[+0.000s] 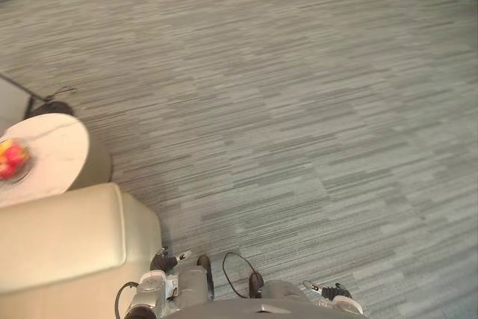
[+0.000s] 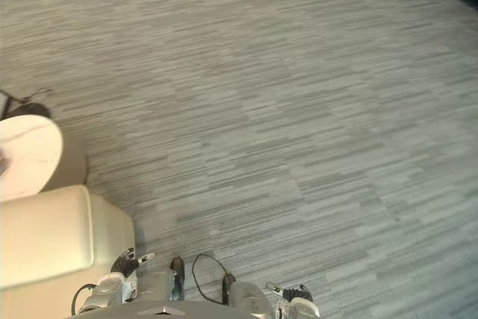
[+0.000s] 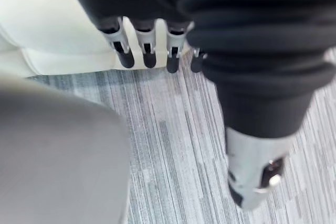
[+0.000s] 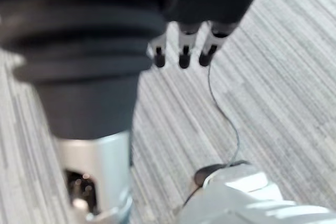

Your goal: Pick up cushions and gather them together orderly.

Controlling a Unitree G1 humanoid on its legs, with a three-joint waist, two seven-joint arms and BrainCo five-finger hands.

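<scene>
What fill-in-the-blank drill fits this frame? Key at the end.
Grey ____ covers the floor.
The cream armchair stands on the robot's ____ side.
The bowl on the round table holds red and yellow ____.
The left hand and right hand have straight fingers and hold ____.
Missing: carpet; left; fruit; nothing.

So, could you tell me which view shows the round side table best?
Left eye view: the round side table shows nearly whole, fruit bowl on it. Right eye view crops it; wrist views face carpet.
</scene>
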